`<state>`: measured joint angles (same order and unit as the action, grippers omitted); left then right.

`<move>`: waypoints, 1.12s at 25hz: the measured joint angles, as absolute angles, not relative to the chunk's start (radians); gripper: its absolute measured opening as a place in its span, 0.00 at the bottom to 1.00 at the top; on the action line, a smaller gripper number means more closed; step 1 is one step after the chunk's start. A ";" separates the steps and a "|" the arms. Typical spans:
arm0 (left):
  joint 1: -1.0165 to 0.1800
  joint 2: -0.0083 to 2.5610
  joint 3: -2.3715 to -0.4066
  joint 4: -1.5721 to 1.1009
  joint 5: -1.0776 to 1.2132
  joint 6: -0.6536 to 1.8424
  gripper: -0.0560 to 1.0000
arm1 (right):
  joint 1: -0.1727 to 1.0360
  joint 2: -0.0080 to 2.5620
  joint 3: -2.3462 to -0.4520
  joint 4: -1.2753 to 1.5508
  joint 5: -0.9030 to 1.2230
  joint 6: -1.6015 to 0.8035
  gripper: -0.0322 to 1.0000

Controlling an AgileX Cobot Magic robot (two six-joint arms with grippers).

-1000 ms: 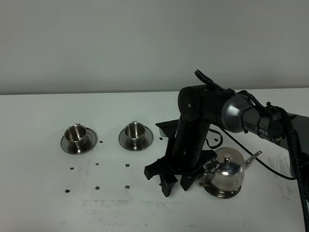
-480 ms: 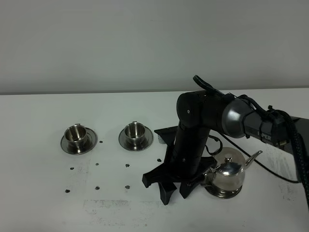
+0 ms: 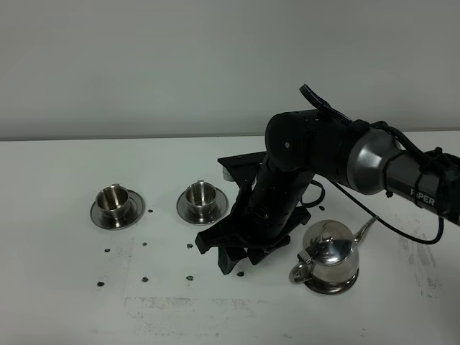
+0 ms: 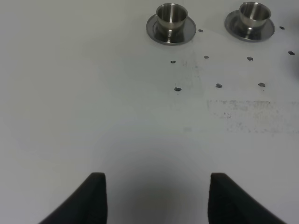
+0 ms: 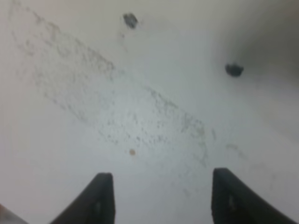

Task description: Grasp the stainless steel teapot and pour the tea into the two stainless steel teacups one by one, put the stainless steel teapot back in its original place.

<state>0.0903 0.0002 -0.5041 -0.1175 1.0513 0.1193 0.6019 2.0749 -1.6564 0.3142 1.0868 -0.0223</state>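
Right gripper (image 3: pixel 237 262) spread wide, empty, low over table (image 3: pixel 72 309); teapot (image 3: pixel 329 260) sits on its saucer (image 3: pixel 332 290) at gripper's 3 o'clock, loop handle (image 3: pixel 297 272) facing it; best to square jaws on handle, close firmly before lifting.

The right arm (image 3: pixel 287 190) stands in the way between the right cup (image 3: pixel 202 198) and the teapot (image 3: pixel 330 260). The right gripper (image 3: pixel 236 264) hangs low near that cup. The table (image 3: pixel 65 287) is bare in front of both cups and left of the left cup (image 3: pixel 115 201), so a gripper can pass there.
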 joint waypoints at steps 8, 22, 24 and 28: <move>0.090 0.000 -0.504 -0.117 1.051 0.119 0.56 | 0.593 2.076 -1.656 0.294 1.088 -0.091 0.50; 0.090 0.000 -0.504 -0.117 1.051 0.119 0.56 | 0.512 2.078 -1.656 0.229 1.108 -0.205 0.50; 0.090 0.000 -0.504 -0.117 1.051 0.119 0.56 | 0.505 2.085 -1.656 0.226 1.108 -0.213 0.50; 0.090 0.000 -0.504 -0.117 1.051 0.119 0.56 | 0.492 2.116 -1.656 0.218 1.106 -0.245 0.50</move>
<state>0.0903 0.0002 -0.5041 -0.1175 1.0513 0.1193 0.4922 2.1161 -1.6564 0.2180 1.1064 -0.2449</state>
